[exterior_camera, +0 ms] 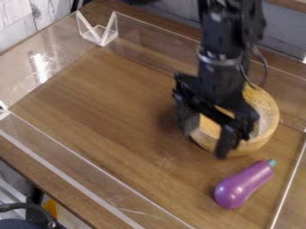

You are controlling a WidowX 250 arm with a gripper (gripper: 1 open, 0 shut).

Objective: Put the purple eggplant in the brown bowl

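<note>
The purple eggplant (244, 184) lies on the wooden table near the front right corner, its teal stem tip pointing up and right. Behind it sits the brown bowl (266, 112), partly covered by the arm. My gripper (208, 131) hangs over the bowl's near-left rim with its black fingers (185, 117) spread wide and nothing between them. It is up and left of the eggplant, apart from it.
A clear plastic wall (72, 174) borders the wooden table (107, 98) on the left, front and right. A small clear stand (98, 29) sits at the back left corner.
</note>
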